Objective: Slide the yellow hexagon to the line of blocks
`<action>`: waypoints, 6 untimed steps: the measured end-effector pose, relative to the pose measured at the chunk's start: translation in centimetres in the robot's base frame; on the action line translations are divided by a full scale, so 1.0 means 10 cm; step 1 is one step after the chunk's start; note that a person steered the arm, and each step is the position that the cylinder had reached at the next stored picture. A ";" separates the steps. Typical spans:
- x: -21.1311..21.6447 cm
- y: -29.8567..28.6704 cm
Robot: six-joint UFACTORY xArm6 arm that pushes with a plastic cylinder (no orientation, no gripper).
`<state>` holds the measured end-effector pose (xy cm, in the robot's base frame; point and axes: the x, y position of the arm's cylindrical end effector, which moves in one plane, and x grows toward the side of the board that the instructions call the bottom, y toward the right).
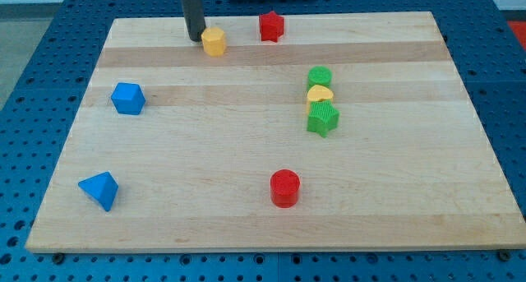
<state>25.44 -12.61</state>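
Note:
The yellow hexagon (pixel 214 42) sits near the view's top edge of the wooden board (pixel 205 208). My tip (pixel 196 39) stands just to its left, touching or nearly touching it. The line of blocks is at the view's right of centre: a green cylinder (pixel 320 76) on top, a yellow heart-like block (pixel 320 94) in the middle, and a green star-like block (pixel 323 117) below. The three touch one another. The hexagon lies well up and left of this line.
A red star-like block (pixel 271 25) sits right of the hexagon at the top edge. A blue block (pixel 127 98) lies at the left, a blue triangular block (pixel 100 189) at the bottom left, a red cylinder (pixel 285 187) at the bottom centre.

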 end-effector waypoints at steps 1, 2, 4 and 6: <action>0.23 0.18; 0.33 0.48; 0.57 1.14; 0.62 1.63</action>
<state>31.63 3.72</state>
